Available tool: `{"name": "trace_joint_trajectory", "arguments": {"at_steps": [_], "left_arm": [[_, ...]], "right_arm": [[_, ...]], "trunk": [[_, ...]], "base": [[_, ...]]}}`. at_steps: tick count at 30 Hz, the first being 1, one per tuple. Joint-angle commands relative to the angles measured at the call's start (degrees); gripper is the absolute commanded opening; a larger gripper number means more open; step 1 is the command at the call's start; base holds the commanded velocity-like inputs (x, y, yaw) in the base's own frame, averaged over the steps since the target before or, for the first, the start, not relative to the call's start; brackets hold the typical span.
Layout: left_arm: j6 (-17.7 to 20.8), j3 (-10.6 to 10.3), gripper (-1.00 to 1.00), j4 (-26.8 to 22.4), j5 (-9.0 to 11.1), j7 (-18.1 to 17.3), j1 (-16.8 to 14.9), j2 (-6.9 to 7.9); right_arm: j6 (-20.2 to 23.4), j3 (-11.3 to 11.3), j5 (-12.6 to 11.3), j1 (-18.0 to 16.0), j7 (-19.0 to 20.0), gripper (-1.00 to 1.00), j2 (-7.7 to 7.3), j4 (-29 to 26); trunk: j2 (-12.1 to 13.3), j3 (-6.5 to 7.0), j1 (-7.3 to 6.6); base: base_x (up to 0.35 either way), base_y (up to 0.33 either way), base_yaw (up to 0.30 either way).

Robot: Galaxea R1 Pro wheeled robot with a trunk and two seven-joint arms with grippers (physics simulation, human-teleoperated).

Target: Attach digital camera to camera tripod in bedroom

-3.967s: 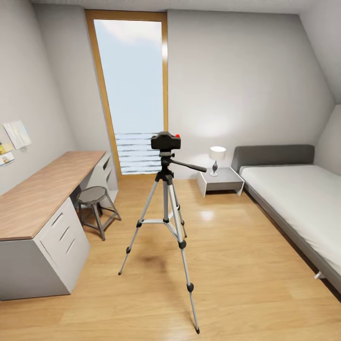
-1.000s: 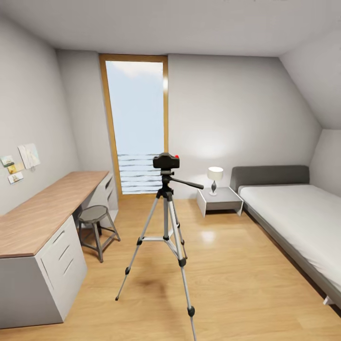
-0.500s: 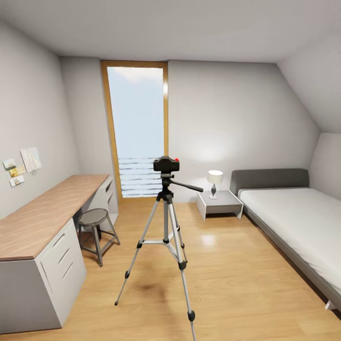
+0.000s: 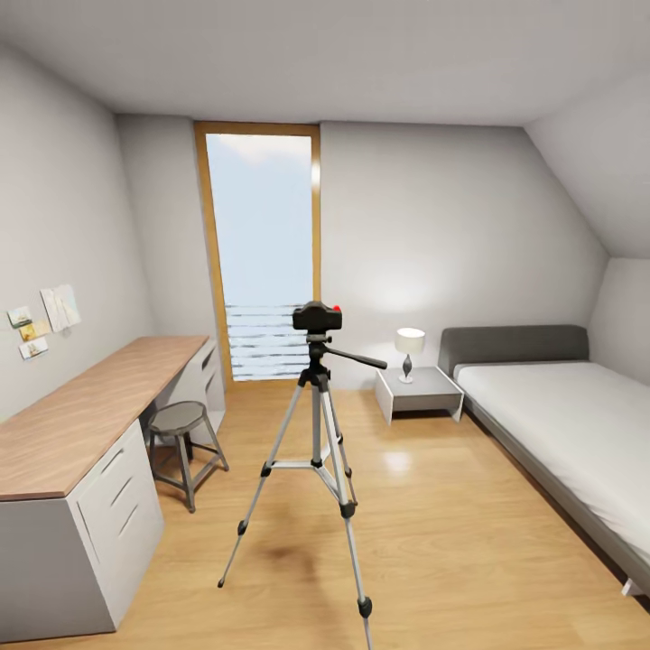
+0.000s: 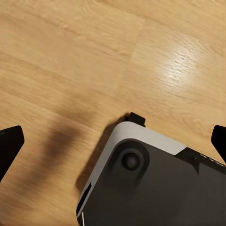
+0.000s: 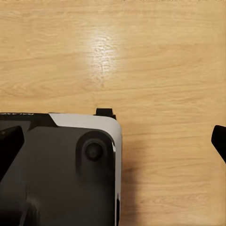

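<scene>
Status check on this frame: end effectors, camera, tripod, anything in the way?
Both end effectors open, empty, pointed at the floor over the robot base. Digital camera seated on camera tripod head, mid-room. Stool and desk off to the left; nothing obstructing.

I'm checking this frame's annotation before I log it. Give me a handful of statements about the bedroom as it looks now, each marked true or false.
1. The digital camera sits on top of the camera tripod. True.
2. The tripod stands on the desk. False: it stands on the wood floor, between the desk and the bed.
3. A round stool stands beside the desk. True.
4. The lamp is on the bed. False: it is on the white nightstand next to the bed.
5. The left gripper holds the camera. False: its fingertips are spread apart over bare floor with nothing between them.
</scene>
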Motion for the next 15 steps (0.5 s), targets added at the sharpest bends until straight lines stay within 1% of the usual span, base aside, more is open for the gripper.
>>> {"name": "trace_joint_trajectory", "arguments": {"at_steps": [1, 15], "left_arm": [[-0.03, -0.48, 1.00, -0.07, 0.47, 0.22, 0.00, 0.01], [-0.03, -0.48, 1.00, -0.08, 0.47, 0.22, 0.00, 0.01]], "right_arm": [[-0.34, 0.11, -0.07, -0.06, 0.19, 1.00, -0.02, 0.19], [-0.26, 0.11, -0.07, -0.08, 0.19, 1.00, -0.06, 0.19]], "trunk": [[-0.04, -0.02, 0.02], [-0.04, 0.01, 0.02]], "base": [[0.000, 0.000, 0.000], [0.000, 0.000, 0.000]]}}
